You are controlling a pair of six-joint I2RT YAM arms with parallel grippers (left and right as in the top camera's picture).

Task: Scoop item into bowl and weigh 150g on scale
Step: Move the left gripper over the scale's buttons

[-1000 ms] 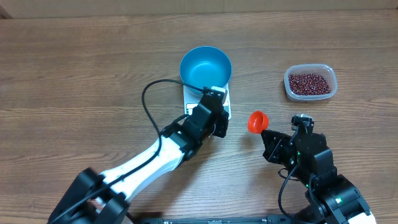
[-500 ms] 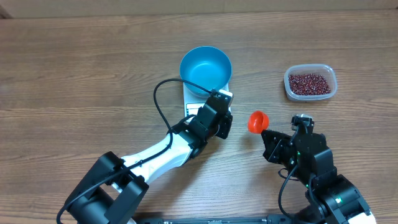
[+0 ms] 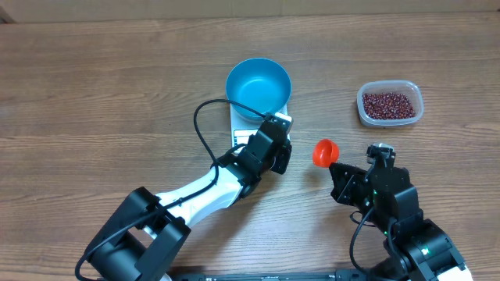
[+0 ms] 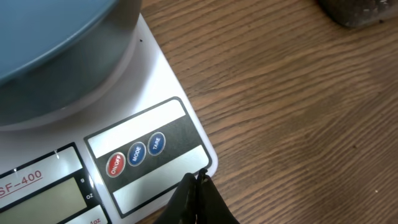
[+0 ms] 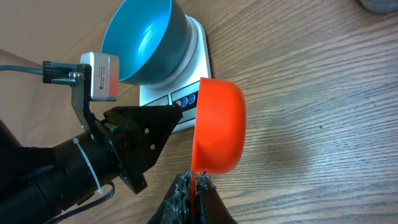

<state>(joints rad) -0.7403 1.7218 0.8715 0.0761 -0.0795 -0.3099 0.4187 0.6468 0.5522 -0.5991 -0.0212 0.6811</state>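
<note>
Fingertips pressed shut, the left gripper [image 4: 198, 182] hangs at the front right corner of the scale [image 4: 163, 116], near its TARE button [image 4: 157, 143]; contact cannot be told. Opposite, the right gripper [image 5: 193, 182] clamps the orange scoop [image 5: 217, 127]. The blue bowl [image 3: 258, 86] sits on the scale, while the beans [image 3: 388, 102] wait in the clear tub [image 3: 361, 109] toward the far right edge of the table [image 3: 94, 94]. A press slightly off could strike the MODE button [image 4: 136, 154] or the ON/OFF button [image 4: 115, 164], or shove the scale.
</note>
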